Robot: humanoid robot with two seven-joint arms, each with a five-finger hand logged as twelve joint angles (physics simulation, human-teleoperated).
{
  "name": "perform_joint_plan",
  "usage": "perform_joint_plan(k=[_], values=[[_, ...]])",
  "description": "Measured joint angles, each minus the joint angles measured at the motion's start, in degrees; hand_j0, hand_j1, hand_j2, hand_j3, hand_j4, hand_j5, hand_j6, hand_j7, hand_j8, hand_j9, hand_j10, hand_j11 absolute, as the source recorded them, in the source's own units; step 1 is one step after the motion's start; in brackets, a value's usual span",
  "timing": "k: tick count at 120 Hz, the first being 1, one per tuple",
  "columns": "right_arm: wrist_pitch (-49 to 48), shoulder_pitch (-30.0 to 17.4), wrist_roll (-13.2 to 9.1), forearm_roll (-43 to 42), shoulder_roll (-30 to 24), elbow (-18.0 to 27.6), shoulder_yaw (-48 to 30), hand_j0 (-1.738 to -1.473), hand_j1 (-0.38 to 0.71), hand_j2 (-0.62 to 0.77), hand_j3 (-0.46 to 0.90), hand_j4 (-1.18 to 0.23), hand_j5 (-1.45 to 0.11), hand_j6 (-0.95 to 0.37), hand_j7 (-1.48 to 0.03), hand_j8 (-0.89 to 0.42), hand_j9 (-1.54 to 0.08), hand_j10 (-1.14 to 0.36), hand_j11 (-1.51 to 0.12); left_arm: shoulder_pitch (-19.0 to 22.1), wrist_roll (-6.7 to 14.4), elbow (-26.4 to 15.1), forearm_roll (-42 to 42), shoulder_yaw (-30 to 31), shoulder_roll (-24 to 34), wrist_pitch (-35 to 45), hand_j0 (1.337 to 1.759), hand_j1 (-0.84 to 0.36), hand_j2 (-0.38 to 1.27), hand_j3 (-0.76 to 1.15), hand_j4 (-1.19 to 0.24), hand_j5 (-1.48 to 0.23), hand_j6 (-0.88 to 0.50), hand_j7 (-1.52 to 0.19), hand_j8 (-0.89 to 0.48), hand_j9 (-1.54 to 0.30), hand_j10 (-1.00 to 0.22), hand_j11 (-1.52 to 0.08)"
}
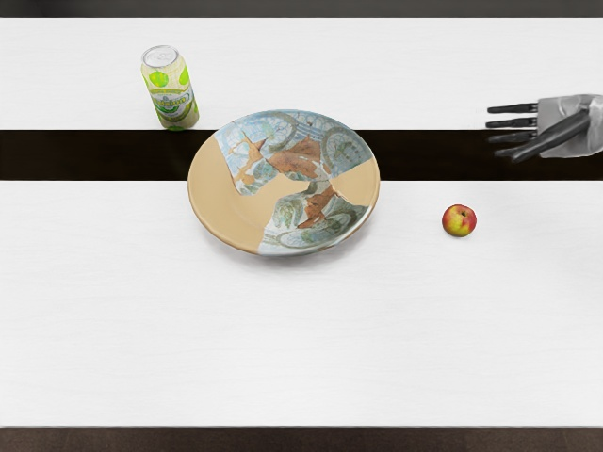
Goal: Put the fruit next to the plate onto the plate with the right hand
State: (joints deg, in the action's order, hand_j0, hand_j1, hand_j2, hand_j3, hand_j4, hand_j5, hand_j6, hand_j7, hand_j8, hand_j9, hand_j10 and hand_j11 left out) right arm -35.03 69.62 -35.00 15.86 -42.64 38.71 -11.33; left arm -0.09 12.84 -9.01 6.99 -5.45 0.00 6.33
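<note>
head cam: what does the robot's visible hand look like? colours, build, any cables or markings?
Only the right hand shows: light grey metallic palm block with slim black rod-like fingers. No cables, markings or sleeve visible. The frame edge cuts off the arm behind it.

At upper left you see a green-and-white can [170, 88] standing upright on the white table [301, 330], its base at the dark band [85, 155] crossing the tabletop.
</note>
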Motion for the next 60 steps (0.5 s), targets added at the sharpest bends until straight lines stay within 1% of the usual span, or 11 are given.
perform_joint_plan(k=[14,21,51,60], values=[[0.0,0.1,0.0,-0.2,-0.6,0.0,0.1,-1.658,-0.35,0.0,0.0,0.0,0.0,0.0,0.0,0.0,0.0,0.0,0.0,0.0,0.0,0.0,0.0,0.0,0.0,0.0,1.658,0.33,0.0,0.0,-0.01,-0.02,-0.01,-0.02,-0.01,-0.02,-0.01,-0.02],[0.0,0.5,0.0,-2.7,-0.7,0.0,0.1,-1.658,-0.35,0.0,0.0,0.0,0.0,0.0,0.0,0.0,0.0,0.0,0.0,0.0,0.0,0.0,0.0,0.0,0.0,0.0,1.658,0.33,0.0,0.0,-0.01,-0.02,-0.01,-0.02,-0.01,-0.02,-0.01,-0.02],[0.0,2.2,0.0,-21.3,-1.3,0.2,0.5,-1.658,-0.35,0.0,0.0,0.0,0.0,0.0,0.0,0.0,0.0,0.0,0.0,0.2,0.0,0.0,0.0,0.0,0.0,0.0,1.658,0.33,0.0,0.0,-0.01,-0.02,-0.01,-0.02,-0.01,-0.02,-0.01,-0.02],[0.0,2.6,0.0,-27.0,-0.9,0.8,2.4,-1.658,-0.35,0.0,0.0,0.0,0.0,0.0,0.0,0.0,0.0,0.0,0.0,0.0,0.0,0.0,0.0,0.0,0.0,0.0,1.658,0.33,0.0,0.0,-0.01,-0.02,-0.01,-0.02,-0.01,-0.02,-0.01,-0.02]])
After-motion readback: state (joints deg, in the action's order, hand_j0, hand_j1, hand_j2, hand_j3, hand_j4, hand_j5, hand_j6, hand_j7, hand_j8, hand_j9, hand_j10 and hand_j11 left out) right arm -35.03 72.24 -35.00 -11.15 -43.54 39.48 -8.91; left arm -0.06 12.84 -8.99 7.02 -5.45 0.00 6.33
